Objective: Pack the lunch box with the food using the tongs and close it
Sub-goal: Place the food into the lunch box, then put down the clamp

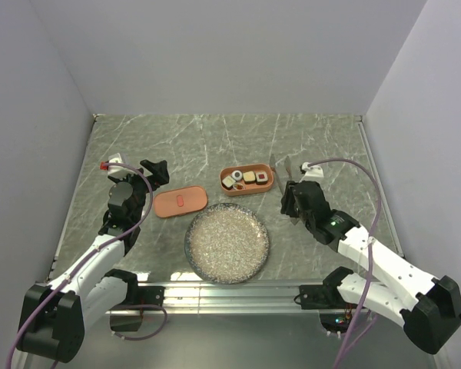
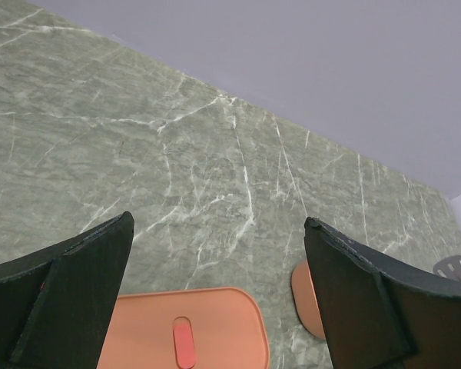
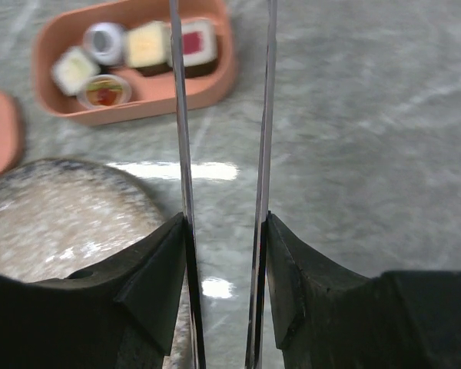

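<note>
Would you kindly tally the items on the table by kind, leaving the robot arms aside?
Food pieces: 5, all inside the lunch box
Lunch box: 1
Lid: 1, lying off the box
Plate: 1
Tongs: 1
Total: 9

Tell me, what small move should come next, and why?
Probably the right gripper opens and lets go of the tongs: the food already sits in the lunch box, none is left on the plate, and that gripper still holds the tongs.
</note>
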Available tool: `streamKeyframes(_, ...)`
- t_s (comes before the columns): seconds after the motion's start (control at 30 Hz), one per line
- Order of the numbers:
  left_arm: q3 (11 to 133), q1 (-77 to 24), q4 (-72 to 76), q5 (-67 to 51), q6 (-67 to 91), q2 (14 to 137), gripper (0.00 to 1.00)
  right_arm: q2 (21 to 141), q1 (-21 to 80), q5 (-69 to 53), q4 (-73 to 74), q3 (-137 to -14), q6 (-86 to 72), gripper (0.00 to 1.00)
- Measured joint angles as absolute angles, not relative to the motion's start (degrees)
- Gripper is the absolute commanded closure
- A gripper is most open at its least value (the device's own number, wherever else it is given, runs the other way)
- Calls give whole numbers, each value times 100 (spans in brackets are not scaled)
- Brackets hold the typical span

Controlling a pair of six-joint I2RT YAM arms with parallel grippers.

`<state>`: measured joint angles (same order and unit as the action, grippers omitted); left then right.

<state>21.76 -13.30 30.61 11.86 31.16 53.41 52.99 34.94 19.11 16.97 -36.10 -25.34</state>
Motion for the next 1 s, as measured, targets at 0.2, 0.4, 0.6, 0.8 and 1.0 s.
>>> streamKeyframes(0.2, 2176, -1330, 3063, 1186, 3116, 5341, 0, 5437, 3441, 2506, 2250, -3610, -2899, 50)
streamKeyframes(0.4, 2176, -1330, 3061, 1184, 3116, 5339, 0, 5446, 3343, 2665, 2491, -3605, -3225, 49)
streamKeyframes(0.6, 2176, -1330, 3063, 1181, 3118, 5269, 1, 5664, 3334, 2689, 2508, -3496, -3573, 49)
streamKeyframes(0.8, 2176, -1330, 3063, 1181, 3118, 5223, 1, 5994, 3334, 2602, 2536, -3385, -3765, 49)
streamKeyframes(1.0, 2176, -1330, 3063, 1181, 3118, 5223, 1, 6104, 3382, 2495, 2622, -3332, -3942, 49)
